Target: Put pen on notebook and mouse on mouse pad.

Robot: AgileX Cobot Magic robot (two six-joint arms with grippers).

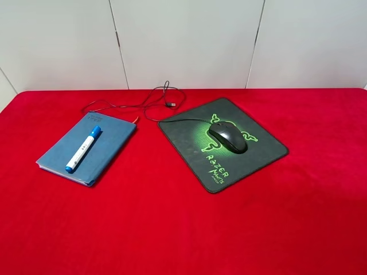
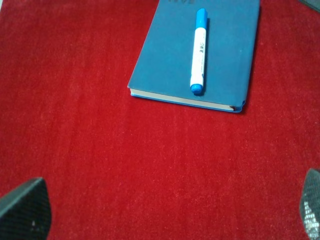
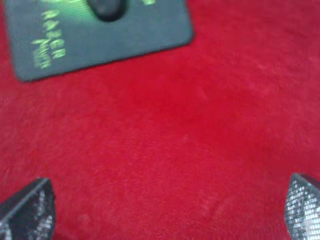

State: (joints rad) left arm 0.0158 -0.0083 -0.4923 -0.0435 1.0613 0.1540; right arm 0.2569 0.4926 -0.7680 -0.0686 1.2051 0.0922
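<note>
Red cloth (image 1: 172,229) covers the whole table in the high view, with pale wall panels (image 1: 183,40) behind it. The blue-grey notebook (image 1: 109,146) lies left of centre, and the pen (image 1: 84,149) rests along its cover, blue cap toward the far edge. To the right, the mouse (image 1: 227,138) sits on the Razer mouse pad (image 1: 252,157), its black cable (image 1: 143,106) looping back to a USB plug (image 1: 171,105) between pad and notebook. From the left wrist, the pen (image 2: 198,52) lies lengthwise on the notebook (image 2: 165,65); the left gripper (image 2: 165,212) hangs open, fingertips (image 2: 25,210) wide apart over bare cloth. The blurred right wrist view shows the mouse pad (image 3: 125,35) corner, the mouse (image 3: 106,7) on it, and the right gripper (image 3: 167,207) likewise spread and empty.
</note>
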